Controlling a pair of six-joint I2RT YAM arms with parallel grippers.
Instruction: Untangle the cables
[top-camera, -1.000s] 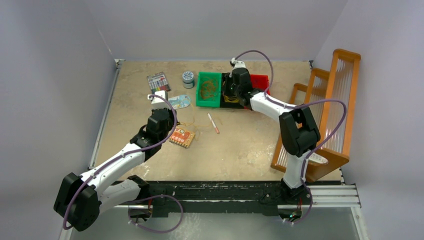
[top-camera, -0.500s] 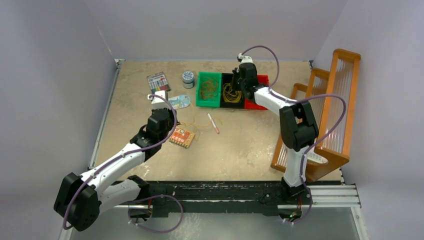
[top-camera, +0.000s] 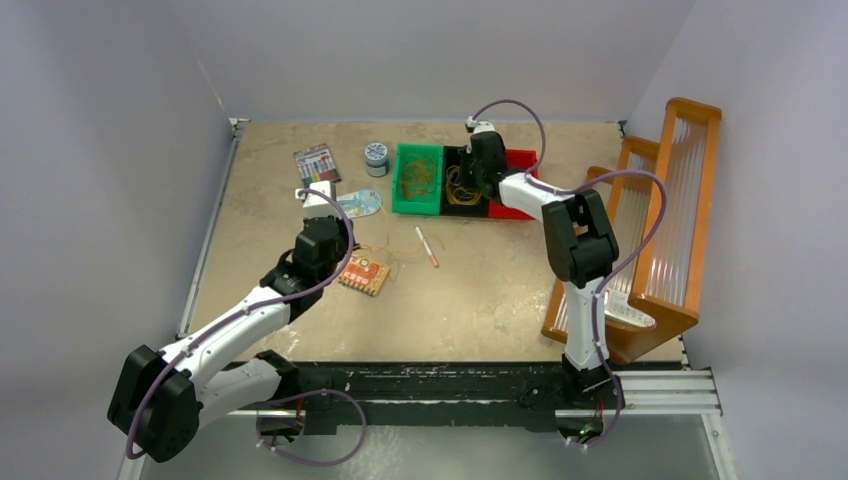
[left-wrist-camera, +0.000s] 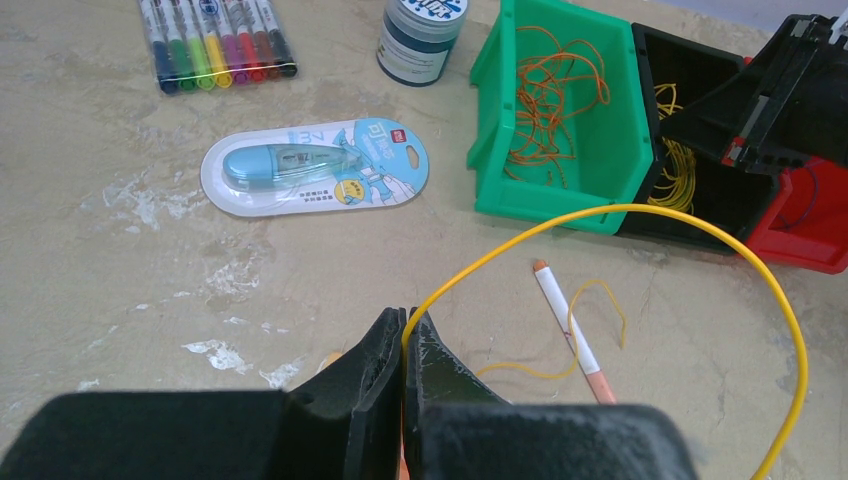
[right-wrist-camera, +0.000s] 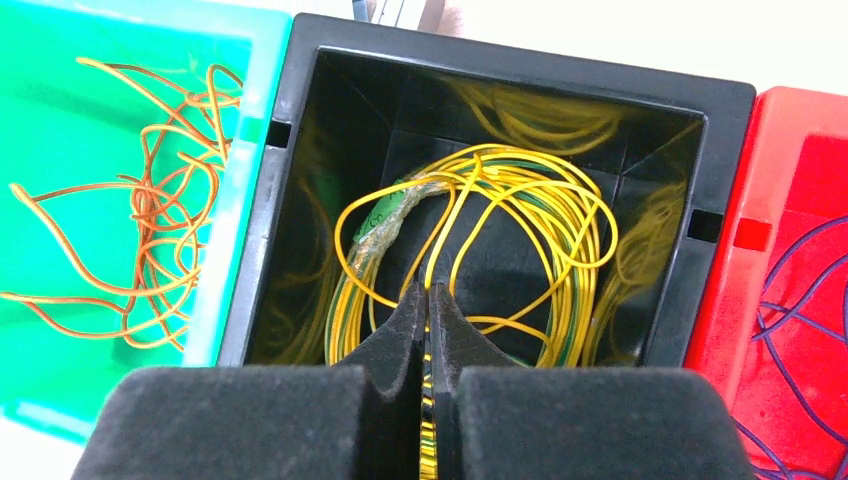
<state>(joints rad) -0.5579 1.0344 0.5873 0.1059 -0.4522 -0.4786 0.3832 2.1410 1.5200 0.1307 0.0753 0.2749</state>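
My left gripper (left-wrist-camera: 405, 318) is shut on a thin yellow cable (left-wrist-camera: 620, 208) that arcs up and right in a wide loop above the table; the top view shows this gripper (top-camera: 338, 243) by the orange notebook. Another yellow loop (left-wrist-camera: 530, 372) lies on the table by a pen (left-wrist-camera: 570, 330). My right gripper (right-wrist-camera: 428, 292) is shut above the black bin (right-wrist-camera: 520, 65), which holds a coil of yellow cables (right-wrist-camera: 560, 200). One yellow strand runs into its fingertips. Orange cables (right-wrist-camera: 160, 220) lie in the green bin (right-wrist-camera: 80, 380), purple ones (right-wrist-camera: 800, 320) in the red bin (right-wrist-camera: 800, 150).
The three bins (top-camera: 418, 205) stand in a row at the back. A marker set (top-camera: 317, 164), a small jar (top-camera: 376, 158) and a correction-tape pack (top-camera: 358, 204) lie at the back left. A wooden rack (top-camera: 650, 230) stands along the right edge.
My right gripper moved lower and sideways over the black bin. My left arm has not moved.
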